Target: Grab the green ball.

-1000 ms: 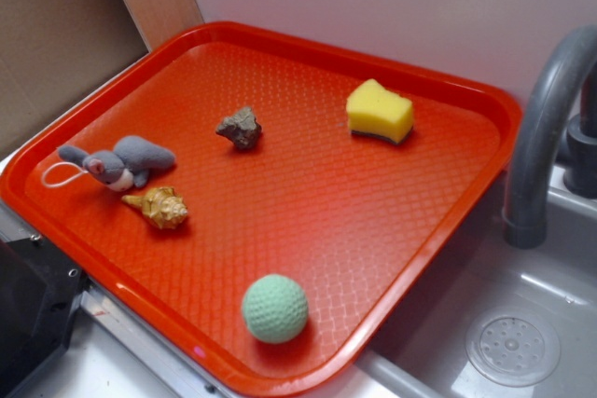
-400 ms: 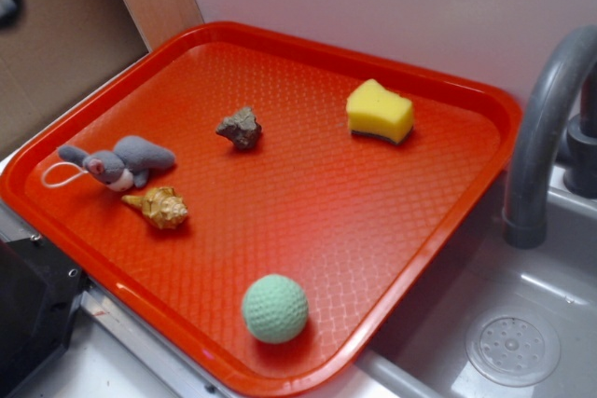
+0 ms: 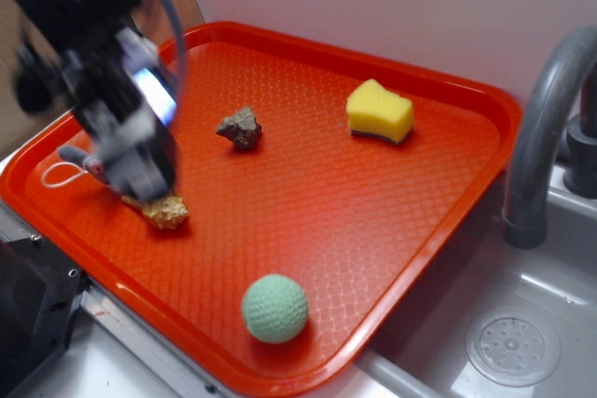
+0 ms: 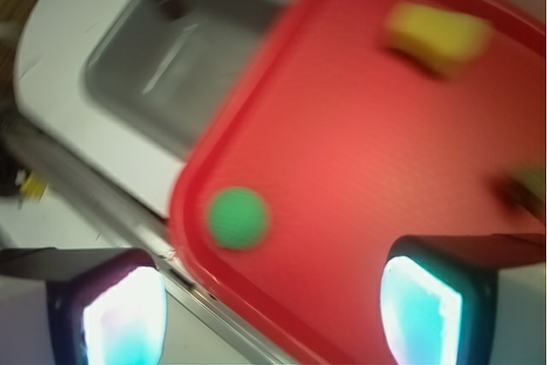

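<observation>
The green ball, pale mint and knitted, sits on the red tray near its front edge. It also shows in the wrist view, blurred, near the tray's rim. My gripper hangs blurred over the tray's left side, well left of and behind the ball. In the wrist view the gripper is open, its two fingers wide apart with nothing between them, and the ball lies ahead of the left finger.
On the tray lie a yellow sponge, a grey rock, a tan shell and a grey plush mouse partly behind the arm. A grey faucet and sink stand at the right.
The arm has come into the exterior view from the upper left and now hangs over the plush mouse and shell. The ball and other objects have not moved.
</observation>
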Robot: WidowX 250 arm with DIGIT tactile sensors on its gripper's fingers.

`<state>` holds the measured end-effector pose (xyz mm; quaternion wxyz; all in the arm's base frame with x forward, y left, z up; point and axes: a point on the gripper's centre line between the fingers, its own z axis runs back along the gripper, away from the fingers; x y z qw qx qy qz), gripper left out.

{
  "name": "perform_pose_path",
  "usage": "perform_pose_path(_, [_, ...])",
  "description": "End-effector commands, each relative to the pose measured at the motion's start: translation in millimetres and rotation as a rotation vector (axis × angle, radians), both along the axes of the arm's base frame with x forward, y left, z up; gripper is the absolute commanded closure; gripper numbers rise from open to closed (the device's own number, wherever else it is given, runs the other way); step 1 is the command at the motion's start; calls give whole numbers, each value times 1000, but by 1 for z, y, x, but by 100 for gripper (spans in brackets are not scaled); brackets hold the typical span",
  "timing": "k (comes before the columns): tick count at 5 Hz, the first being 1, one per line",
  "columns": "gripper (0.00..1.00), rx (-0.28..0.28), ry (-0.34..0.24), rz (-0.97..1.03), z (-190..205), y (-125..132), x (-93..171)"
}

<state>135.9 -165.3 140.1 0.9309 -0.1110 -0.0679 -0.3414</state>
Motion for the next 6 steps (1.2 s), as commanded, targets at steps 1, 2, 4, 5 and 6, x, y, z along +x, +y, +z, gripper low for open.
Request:
perform_pose_path(1, [0,133,23,-188,-67,-29,-23])
perform_pose_path(2, [0,198,-16,-128,-71,-20,-16])
perform_pose_path(4, [0,246,41,-141,-91,-25,-4])
perform_pose_path(5, [0,254,118,-206,-95,-26,0])
perform_pose_path(6, [100,240,105,-179,-96,-28,-6])
